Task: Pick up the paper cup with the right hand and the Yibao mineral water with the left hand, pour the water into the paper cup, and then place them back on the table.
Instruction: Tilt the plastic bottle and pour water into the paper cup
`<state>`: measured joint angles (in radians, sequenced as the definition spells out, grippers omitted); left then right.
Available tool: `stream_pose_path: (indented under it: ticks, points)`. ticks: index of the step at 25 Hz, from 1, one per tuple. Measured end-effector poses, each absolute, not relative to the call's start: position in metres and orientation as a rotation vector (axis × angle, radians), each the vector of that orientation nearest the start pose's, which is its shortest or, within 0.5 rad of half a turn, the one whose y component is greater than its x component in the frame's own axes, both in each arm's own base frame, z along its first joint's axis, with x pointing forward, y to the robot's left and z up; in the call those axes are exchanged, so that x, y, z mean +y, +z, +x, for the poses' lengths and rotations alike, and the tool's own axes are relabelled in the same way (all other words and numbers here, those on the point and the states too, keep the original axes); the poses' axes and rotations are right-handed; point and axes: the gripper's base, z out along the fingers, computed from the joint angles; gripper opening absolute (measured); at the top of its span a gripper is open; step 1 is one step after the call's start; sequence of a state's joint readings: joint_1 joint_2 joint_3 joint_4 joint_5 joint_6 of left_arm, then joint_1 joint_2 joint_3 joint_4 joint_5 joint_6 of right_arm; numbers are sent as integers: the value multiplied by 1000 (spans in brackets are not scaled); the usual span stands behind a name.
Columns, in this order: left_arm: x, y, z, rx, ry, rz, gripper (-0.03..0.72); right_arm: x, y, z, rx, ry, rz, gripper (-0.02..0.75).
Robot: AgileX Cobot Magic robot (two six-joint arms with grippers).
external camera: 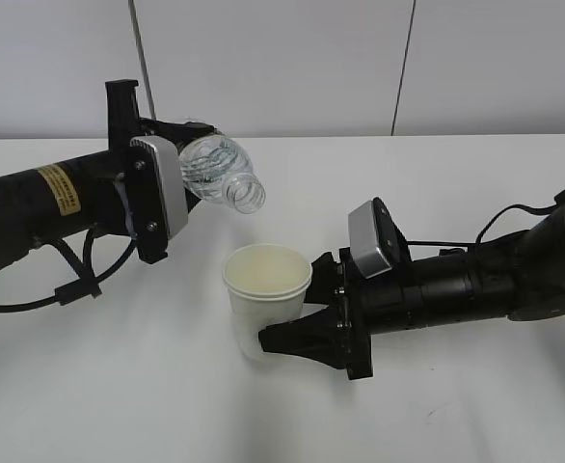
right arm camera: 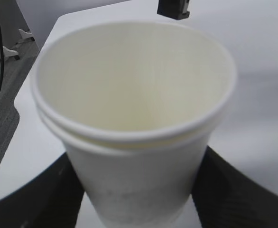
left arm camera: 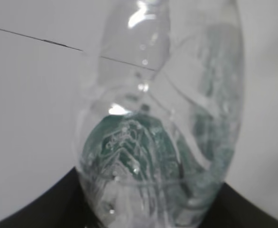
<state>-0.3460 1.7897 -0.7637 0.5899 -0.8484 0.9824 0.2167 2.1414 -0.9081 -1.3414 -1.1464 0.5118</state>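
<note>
My left hand [external camera: 188, 145], on the arm with the yellow sticker, is shut on the Yibao mineral water [external camera: 220, 169]. It holds the bottle in the air, tipped with its open mouth down and to the right, just above and left of the paper cup [external camera: 267, 285]. No stream of water shows. In the left wrist view the clear ribbed bottle [left arm camera: 158, 123] with its green label fills the frame between the black fingers [left arm camera: 30, 209]. My right hand [external camera: 290, 307] is shut on the cup's lower wall. In the right wrist view the cup [right arm camera: 134, 95] shows a double rim and a cream inside.
The white table [external camera: 437, 415] lies under both arms. A cable [external camera: 90, 280] loops below the left arm. The table's left edge and grey floor [right arm camera: 6, 123] show in the right wrist view, with a black part [right arm camera: 173, 8] at the top.
</note>
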Motion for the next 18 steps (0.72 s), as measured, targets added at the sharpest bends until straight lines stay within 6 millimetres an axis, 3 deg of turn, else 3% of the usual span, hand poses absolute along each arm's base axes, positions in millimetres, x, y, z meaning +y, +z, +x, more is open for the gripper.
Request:
stream_pose_path:
  ticks: [18]
  points:
    - [-155,191,312,706,517,1557,375,152,93,314,1564,1006,-1263,512]
